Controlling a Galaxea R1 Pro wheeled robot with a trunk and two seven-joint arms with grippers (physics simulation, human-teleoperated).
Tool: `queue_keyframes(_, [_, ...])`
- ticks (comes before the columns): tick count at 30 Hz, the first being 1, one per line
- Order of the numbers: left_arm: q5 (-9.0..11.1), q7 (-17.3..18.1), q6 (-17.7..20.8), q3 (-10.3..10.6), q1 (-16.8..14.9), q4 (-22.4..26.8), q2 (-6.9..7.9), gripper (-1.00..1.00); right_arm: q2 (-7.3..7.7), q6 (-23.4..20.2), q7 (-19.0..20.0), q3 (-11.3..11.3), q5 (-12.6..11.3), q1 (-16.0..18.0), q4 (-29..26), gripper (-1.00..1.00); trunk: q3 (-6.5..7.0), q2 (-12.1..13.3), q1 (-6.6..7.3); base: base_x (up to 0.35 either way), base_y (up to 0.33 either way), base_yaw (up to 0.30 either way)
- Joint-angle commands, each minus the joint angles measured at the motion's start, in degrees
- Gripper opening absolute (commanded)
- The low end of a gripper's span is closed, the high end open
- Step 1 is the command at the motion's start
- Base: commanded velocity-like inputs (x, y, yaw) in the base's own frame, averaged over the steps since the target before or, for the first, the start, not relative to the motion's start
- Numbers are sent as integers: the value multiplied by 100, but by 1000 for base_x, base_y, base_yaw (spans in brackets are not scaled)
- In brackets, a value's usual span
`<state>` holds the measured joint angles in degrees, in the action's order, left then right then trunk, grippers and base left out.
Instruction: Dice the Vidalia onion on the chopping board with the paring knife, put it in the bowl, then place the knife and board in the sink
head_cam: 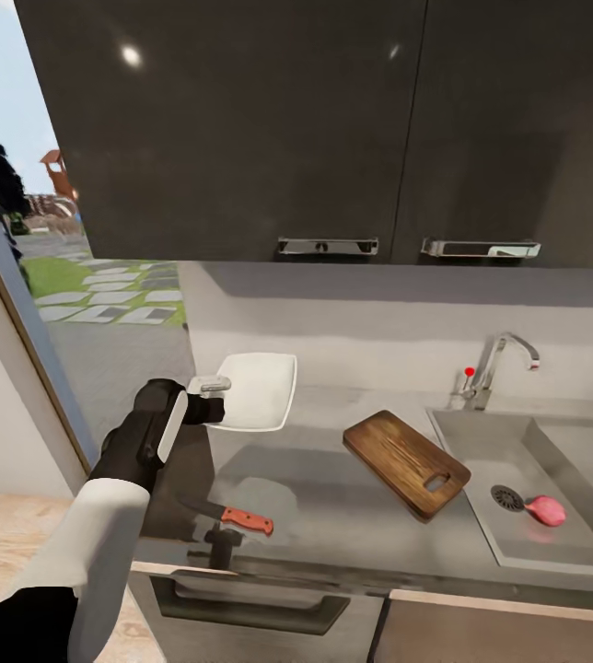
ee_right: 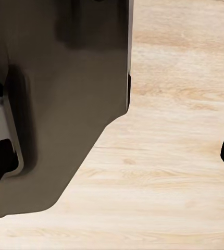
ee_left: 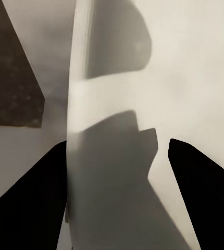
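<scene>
The left claw is gripping the rim of the bowl at centre left of the head view, fingers straddling its edge. Right of it, the board is lying on the surface. The knife is lying at lower left. The onion is sitting beside the drain in the sink. The right claw's fingers are spreading wide over the wooden floor, holding nothing.
</scene>
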<state>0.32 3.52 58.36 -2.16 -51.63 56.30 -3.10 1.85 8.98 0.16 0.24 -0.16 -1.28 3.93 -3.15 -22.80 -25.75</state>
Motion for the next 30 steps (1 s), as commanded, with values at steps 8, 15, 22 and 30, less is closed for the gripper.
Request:
queue_keyframes(8, [12, 26, 26, -21, -5, 4, -6, -100, -1, 34, 2, 2, -2, 5, 12, 100, -13, -12, -4, 0, 0, -45])
queue_keyframes(15, [12, 26, 26, -21, -5, 4, -6, -100, 0, 34, 2, 2, -2, 5, 12, 100, -13, -12, -4, 7, 0, -188])
queue_keyframes(22, [12, 26, 26, -21, -5, -48, -6, -100, 1, 34, 2, 2, -2, 5, 12, 100, -13, -12, -4, 126, 0, -25])
queue_keyframes(30, [12, 26, 26, -21, -5, -91, -6, -100, 2, 34, 2, 2, -2, 5, 12, 100, -13, -12, -4, 63, 0, -2])
